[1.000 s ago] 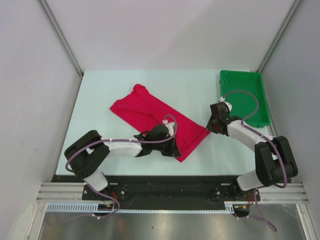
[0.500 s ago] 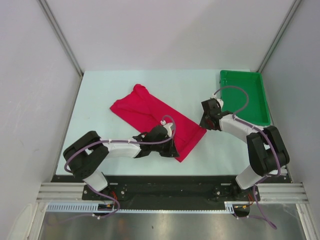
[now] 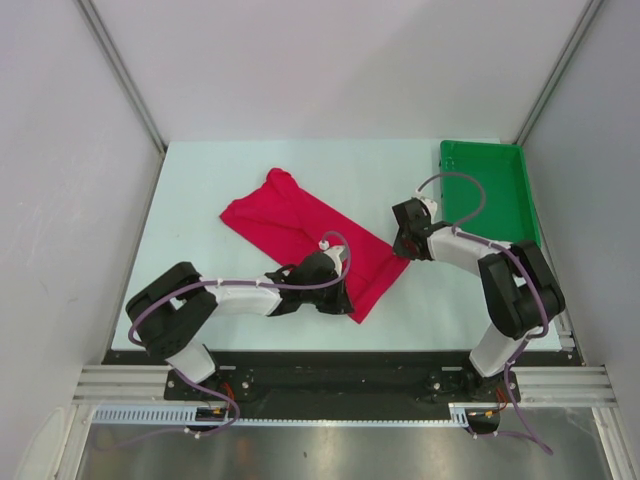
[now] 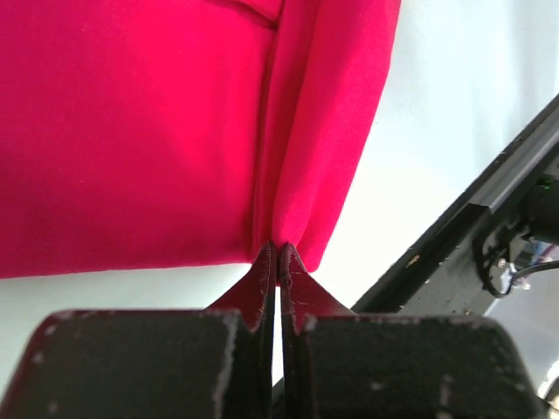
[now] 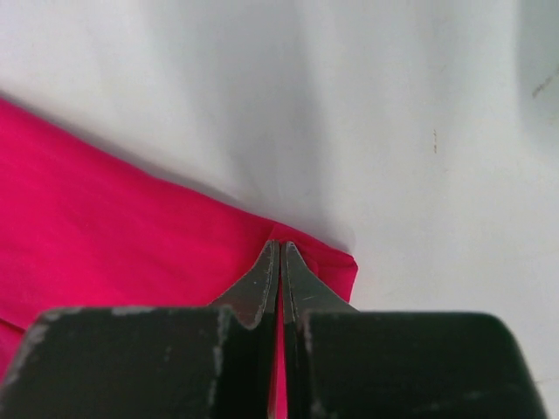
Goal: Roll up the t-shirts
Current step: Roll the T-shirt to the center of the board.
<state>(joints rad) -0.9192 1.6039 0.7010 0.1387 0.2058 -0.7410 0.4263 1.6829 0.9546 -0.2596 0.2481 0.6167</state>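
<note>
t-shirt: I am seeing it lying folded into a long band, slanting across the middle of the counter, left of the green tray
left end effector: I am watching it pinching the band's nearest corner, jaws pressed together on the cloth
right end effector: it is gripping the corner toward the tray, jaws closed on the hem
green tray: sitting at the far right of the counter, apart from the t-shirt

Black-and-white arms, purple cables
</note>
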